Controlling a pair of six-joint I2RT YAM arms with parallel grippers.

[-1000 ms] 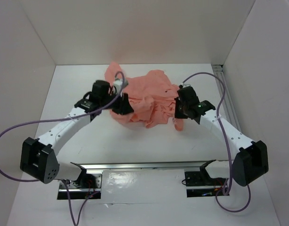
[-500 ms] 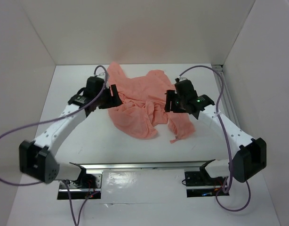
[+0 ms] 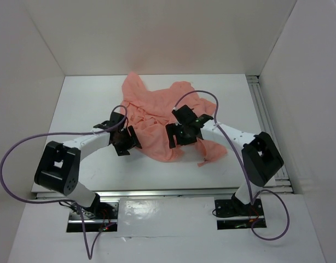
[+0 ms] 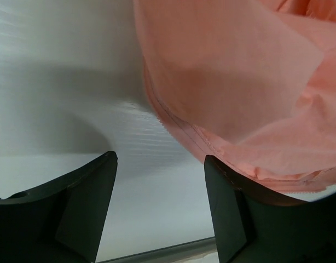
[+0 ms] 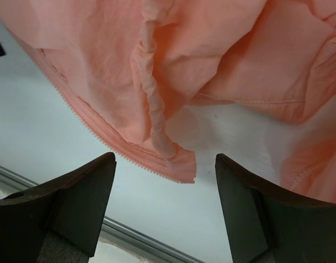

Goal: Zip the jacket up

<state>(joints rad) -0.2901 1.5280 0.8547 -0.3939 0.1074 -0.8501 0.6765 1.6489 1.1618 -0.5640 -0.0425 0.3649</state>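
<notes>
Salmon-pink thin fabric jacket (image 3: 157,112) heaped mid-table, just beyond both tools. Black two-finger left gripper (image 3: 126,143) at the garment's left edge, matching right gripper (image 3: 176,134) over its near middle, the two well apart with cloth between.

From the left wrist: left gripper (image 4: 160,159) spread wide. Grips nothing, with only bare tabletop between the fingers. Stitched hem of the jacket (image 4: 228,71) draped just above the right-hand finger (image 4: 233,213), seemingly touching it, though hard to tell at this angle.

From the right wrist: right gripper (image 5: 165,158) likewise wide apart. Holds nothing. Corner of the jacket (image 5: 102,66), edged with pale zipper teeth (image 5: 102,139), lying in the gap between the fingers, a gathered ridge of cloth running down to it. That toothed edge free, mated to nothing.

Long axis slanted from far left to near right: one rumpled lobe aimed at the back wall, a narrow strip trailing toward the near right.

Underneath, a flat white table (image 3: 86,104). Plain white walls (image 3: 157,38) on three sides. Grey metal rail (image 3: 264,118) along the right edge. Purple cables (image 3: 25,145) looping off both arms.
</notes>
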